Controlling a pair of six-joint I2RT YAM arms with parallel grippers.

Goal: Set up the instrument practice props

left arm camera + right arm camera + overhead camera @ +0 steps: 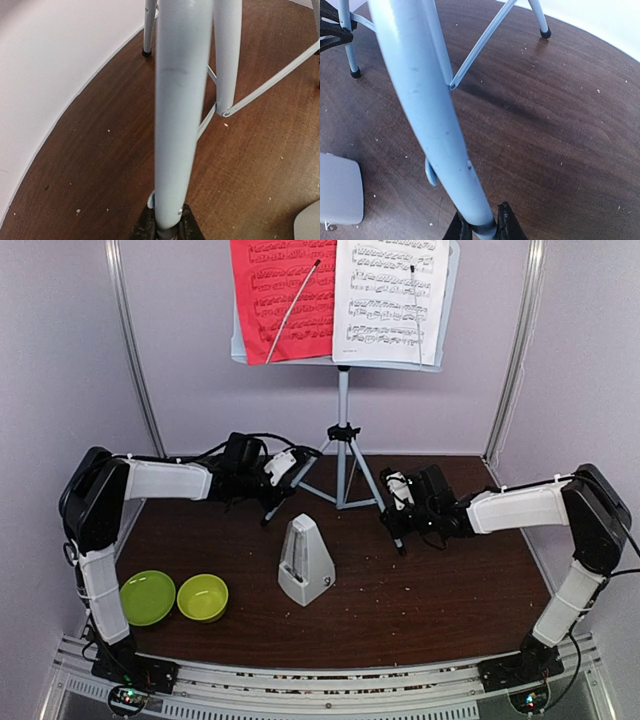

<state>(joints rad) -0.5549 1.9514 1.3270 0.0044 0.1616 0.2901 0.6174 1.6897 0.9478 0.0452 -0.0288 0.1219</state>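
Observation:
The grey-white music stand (343, 410) stands on its tripod at the back centre of the table. A red music sheet (282, 295) and a white music sheet (392, 295) rest side by side on its desk. My left gripper (280, 478) is shut on the stand's left front leg (180, 110); the black fingertips (145, 227) clamp the tube near its foot. My right gripper (394, 508) is shut on the right front leg (427, 100) in the same way. The whitish pyramid metronome (304, 558) stands upright in front of the stand, between both arms.
Two lime-green bowls (147, 597) (202, 597) sit at the front left of the brown table (450, 590). White walls close in the back and sides. The tripod's rear foot (546, 34) stands close to the back wall.

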